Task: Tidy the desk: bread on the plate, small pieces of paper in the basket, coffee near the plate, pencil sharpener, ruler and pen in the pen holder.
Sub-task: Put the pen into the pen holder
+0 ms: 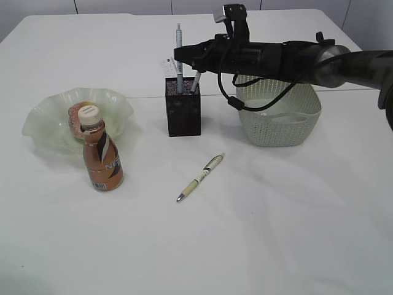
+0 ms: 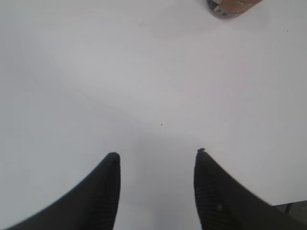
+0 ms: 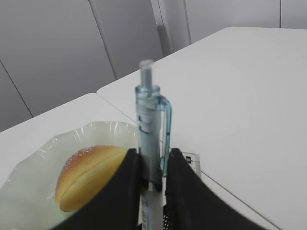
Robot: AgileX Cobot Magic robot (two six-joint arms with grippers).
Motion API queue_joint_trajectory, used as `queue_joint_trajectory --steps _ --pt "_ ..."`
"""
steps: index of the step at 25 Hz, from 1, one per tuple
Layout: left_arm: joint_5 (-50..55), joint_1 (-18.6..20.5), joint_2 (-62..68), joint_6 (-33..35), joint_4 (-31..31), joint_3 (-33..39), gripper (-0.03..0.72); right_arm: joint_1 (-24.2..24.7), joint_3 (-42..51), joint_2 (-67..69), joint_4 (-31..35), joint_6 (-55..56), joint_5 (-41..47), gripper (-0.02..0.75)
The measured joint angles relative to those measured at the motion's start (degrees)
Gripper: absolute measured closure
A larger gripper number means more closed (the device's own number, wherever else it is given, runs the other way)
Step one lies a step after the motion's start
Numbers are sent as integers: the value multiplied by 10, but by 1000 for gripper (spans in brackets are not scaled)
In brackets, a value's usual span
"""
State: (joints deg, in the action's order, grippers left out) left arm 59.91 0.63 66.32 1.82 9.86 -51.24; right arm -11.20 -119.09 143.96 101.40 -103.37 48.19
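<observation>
My right gripper (image 1: 179, 56) reaches in from the right and is shut on a blue-grey pen (image 1: 178, 42), held upright over the black mesh pen holder (image 1: 183, 114); the right wrist view shows the pen (image 3: 149, 124) between the jaws (image 3: 153, 158). A ruler (image 1: 169, 67) and another pen (image 1: 195, 81) stand in the holder. A second pen (image 1: 201, 177) lies on the table in front of it. The bread (image 3: 88, 175) lies on the pale green plate (image 1: 46, 117). The coffee bottle (image 1: 101, 153) stands in front of the plate. My left gripper (image 2: 156, 155) is open over bare table.
A pale green woven basket (image 1: 279, 117) stands right of the pen holder, under my right arm. The coffee bottle's base (image 2: 230, 7) shows at the top edge of the left wrist view. The table's edge shows at the lower right of that view (image 2: 288, 203).
</observation>
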Motion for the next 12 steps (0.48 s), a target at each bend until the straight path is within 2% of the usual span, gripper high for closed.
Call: queue_joint_trajectory --steps 5,12 --pt "0 0 0 0 0 0 318 0 -2 14 0 0 0 602" --pt "-1 0 0 0 -3 0 318 0 -3 16 0 -1 10 401"
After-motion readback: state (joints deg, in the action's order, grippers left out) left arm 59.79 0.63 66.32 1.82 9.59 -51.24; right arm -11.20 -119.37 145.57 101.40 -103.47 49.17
